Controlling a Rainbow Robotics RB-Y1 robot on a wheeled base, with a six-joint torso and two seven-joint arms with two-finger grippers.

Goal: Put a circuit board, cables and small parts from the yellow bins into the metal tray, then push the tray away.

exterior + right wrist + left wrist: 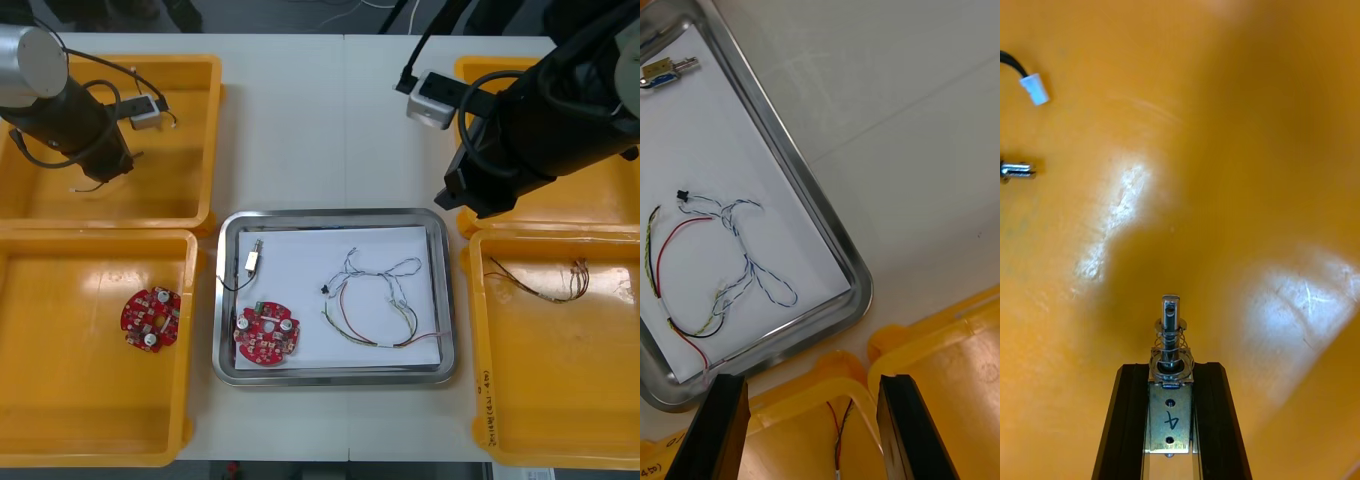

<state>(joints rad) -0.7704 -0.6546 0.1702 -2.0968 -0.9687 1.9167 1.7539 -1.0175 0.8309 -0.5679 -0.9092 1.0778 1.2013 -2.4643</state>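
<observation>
Inside tray [446, 300]: board [266, 335], cables [738, 234], small part [254, 262] laid; second part [1171, 330] clamped by left gripper [1171, 367] over bin [180, 180]; right gripper [811, 379] spread; push pending.

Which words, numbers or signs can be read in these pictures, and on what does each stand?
"4": on the small metal part held in the left gripper.
Handwriting on the rim of the near right yellow bin: too small to read.
Right gripper, open near the metal tray's corner: no text.
</observation>
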